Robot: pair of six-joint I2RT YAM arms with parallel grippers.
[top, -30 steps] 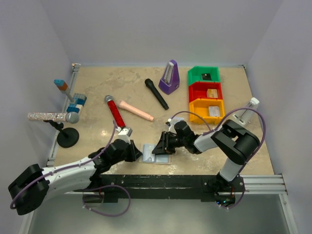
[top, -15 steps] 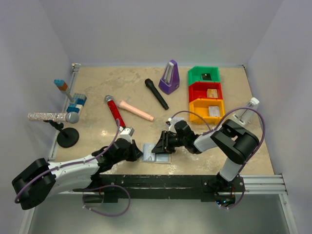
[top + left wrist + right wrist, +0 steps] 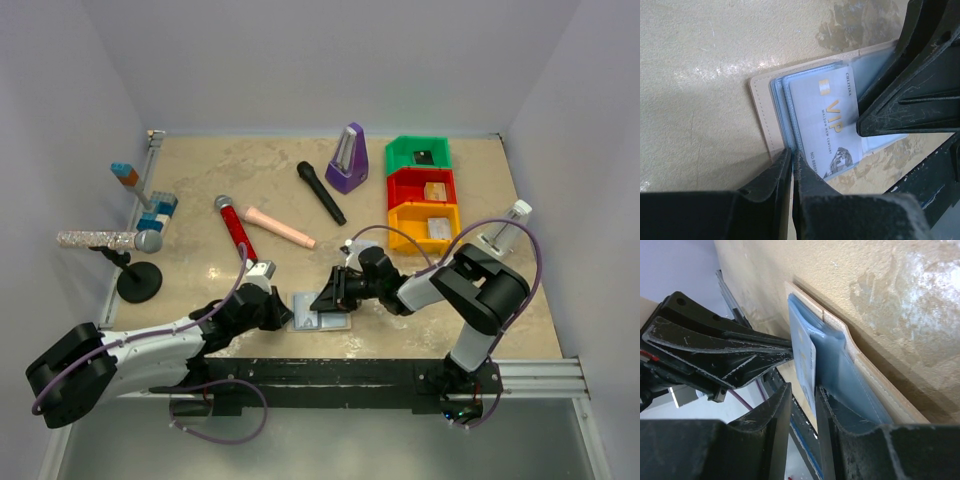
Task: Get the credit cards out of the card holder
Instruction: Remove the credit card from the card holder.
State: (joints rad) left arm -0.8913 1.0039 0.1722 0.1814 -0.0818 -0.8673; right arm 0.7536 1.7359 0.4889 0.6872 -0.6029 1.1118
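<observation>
A: Two claws at the card holder (image 3: 322, 321), right? Where was it?
B: Open & flat on the table (image 3: 250, 170), near the front edge, btw the two arms. Blue sleeves faced up, tan edging round them.
A: Left claw (image 3: 791, 154)?
B: V. narrow, nearly closed. Tips were at the holder's left edge, right where the blue sleeves stacked.
A: Right claw (image 3: 804, 388)?
B: Narrow too. Pale credit card (image 3: 827, 120) w/ "VIP" print sat edge-on btw its fingers. Rest of the card lay over the sleeves. In a pocket or loose, couldn't tell.
A: Card actually gripped?
B: Couldn't tell. Small gap showed on one side of the card.
A: Claws touching each other?
B: No, apart, on opposite sides of the holder.
A: Other stuff?
B: Green/red/orange bins (image 3: 422, 195), far right, well apart from the holder.
</observation>
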